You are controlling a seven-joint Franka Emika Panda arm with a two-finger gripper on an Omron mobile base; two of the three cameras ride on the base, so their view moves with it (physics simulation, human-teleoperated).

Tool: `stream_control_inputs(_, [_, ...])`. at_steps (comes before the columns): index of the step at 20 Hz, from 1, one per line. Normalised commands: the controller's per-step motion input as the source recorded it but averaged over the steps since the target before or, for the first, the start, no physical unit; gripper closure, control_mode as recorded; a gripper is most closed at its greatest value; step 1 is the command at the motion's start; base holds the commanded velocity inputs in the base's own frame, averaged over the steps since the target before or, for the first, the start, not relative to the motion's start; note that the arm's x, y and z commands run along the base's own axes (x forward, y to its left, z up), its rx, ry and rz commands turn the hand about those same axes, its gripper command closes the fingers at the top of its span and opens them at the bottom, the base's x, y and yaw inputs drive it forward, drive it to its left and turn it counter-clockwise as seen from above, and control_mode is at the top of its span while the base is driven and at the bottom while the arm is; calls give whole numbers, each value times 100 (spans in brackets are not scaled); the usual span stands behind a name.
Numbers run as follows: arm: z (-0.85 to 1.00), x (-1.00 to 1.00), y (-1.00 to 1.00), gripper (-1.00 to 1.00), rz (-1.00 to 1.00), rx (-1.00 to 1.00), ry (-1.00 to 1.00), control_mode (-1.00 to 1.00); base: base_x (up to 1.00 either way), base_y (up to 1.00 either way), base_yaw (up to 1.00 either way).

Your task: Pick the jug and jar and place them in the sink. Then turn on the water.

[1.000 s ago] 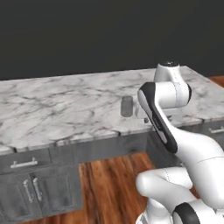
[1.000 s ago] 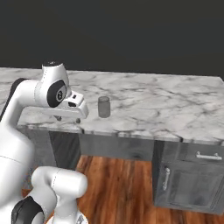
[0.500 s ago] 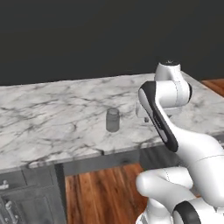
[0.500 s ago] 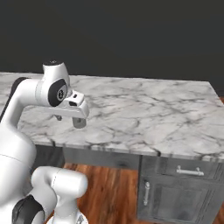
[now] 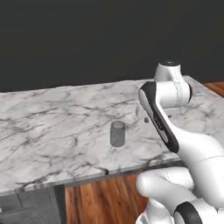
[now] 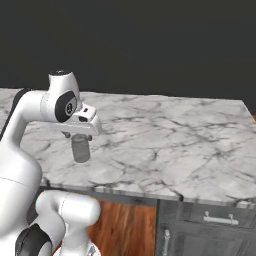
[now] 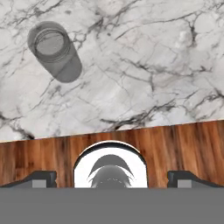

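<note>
The jar (image 5: pixel 117 134) is a small dark grey translucent cylinder standing upright on the marble counter (image 5: pixel 52 131), near its front edge. In the right base view the jar (image 6: pixel 80 148) stands just below and beyond my gripper (image 6: pixel 76 135), which hovers above the counter without touching it. From the hand view the jar (image 7: pixel 54 50) lies at the upper left, and my gripper (image 7: pixel 112 178) stands open with nothing between its fingertips (image 7: pixel 43 177). The jug, the sink and the water are out of view.
The counter's front edge (image 6: pixel 125 191) runs over grey cabinets with a drawer handle (image 6: pixel 218 218) at the lower right. Wooden floor (image 5: pixel 109 197) lies below. A dark wall backs the counter. The counter's right end (image 6: pixel 245 107) shows in the right base view.
The whole picture has shifted: the base has driven along the counter, so the jar now sits closer under the hand. The gripper stays open and the arm keeps its pose.
</note>
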Motion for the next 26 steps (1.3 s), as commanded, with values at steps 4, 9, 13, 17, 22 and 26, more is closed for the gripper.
stream_control_inputs(4, [0, 0, 0, -100, 0, 0, 0, 100, 48, -3, 0])
stream_control_inputs(9, [-7, 11, 0, -100, 0, 0, 0, -100, 43, 0, 0])
stream_control_inputs(13, [-35, 58, 5, -100, 0, 0, 0, -100, 0, 0, 0])
stream_control_inputs(17, [-37, 66, 30, -100, 0, -1, 0, -100, 0, 0, 0])
stream_control_inputs(22, [-37, 31, 20, -100, 0, 0, 0, -100, 0, 0, 0])
stream_control_inputs(26, [-19, 21, 7, -100, 0, 0, 0, -100, 0, 0, 0])
